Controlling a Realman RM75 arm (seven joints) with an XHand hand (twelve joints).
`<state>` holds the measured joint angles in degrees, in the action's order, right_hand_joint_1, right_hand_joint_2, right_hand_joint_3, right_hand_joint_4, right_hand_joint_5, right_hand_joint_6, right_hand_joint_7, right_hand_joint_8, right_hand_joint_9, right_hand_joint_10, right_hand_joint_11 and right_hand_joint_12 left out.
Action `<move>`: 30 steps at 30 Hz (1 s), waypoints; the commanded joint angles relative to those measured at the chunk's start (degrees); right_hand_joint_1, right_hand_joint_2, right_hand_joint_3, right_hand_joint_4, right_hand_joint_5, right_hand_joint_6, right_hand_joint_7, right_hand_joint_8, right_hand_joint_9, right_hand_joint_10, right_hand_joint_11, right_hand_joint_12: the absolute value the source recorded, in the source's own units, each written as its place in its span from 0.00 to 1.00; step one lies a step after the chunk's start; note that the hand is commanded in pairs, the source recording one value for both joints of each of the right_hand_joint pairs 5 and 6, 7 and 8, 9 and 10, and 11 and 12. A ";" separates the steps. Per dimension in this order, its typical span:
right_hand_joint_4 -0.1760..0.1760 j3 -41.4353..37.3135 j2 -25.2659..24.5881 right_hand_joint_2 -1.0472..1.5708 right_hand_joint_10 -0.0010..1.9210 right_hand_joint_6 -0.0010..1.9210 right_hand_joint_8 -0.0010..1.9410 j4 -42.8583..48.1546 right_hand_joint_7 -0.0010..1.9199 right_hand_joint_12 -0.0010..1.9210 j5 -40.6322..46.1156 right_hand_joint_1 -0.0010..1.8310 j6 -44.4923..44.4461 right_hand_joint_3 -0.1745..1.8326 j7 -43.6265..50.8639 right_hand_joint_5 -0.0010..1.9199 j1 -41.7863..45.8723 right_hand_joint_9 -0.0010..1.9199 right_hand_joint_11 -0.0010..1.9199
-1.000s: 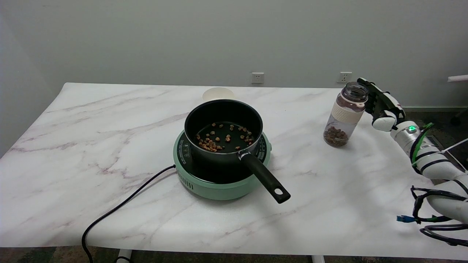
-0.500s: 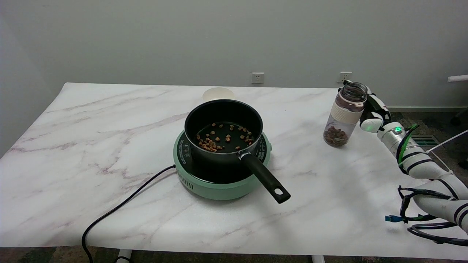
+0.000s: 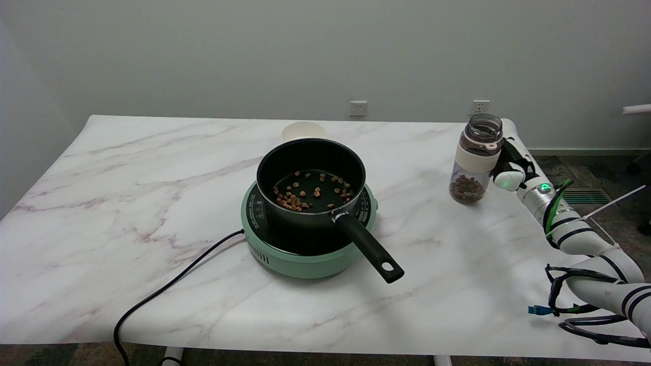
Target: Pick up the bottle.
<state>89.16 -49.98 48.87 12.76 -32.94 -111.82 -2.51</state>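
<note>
We see the robot hand [image 3: 510, 161] pressed against the right side of the bottle [image 3: 474, 158], touching its white band. Most of the fingers lie hidden behind the bottle, so we cannot tell whether they are wrapped around it or just resting on it. The bottle stands upright on the counter [image 3: 152, 213], open at the top, with brown pieces in its lower part. Well to the left of the robot hand, a black pot [image 3: 311, 178] holding similar brown pieces sits on a green hot plate [image 3: 305, 254], its handle pointing toward the counter's near edge.
</note>
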 commanded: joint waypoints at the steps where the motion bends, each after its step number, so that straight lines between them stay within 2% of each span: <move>1: 0.50 -0.12 -0.89 0.00 0.17 0.09 0.16 -1.83 0.16 0.19 0.37 0.61 -1.56 0.57 -0.06 0.09 -0.18 0.17 0.19; 15: 0.50 -1.40 -0.25 0.00 0.18 0.10 0.17 -4.18 0.17 0.20 0.75 0.61 -3.23 0.56 -0.06 0.10 -0.18 0.18 0.20; 21: 0.50 -1.40 -0.23 0.00 0.19 0.12 0.17 -5.62 0.18 0.21 0.51 0.67 -4.74 0.59 -0.06 0.12 -0.61 0.19 0.21; 30: 0.50 -1.48 -0.17 0.00 0.23 0.15 0.22 -6.30 0.22 0.25 0.30 0.70 -4.58 0.58 -0.06 0.15 -0.90 0.23 0.25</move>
<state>88.01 -50.30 44.40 13.28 -36.49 -111.88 -2.98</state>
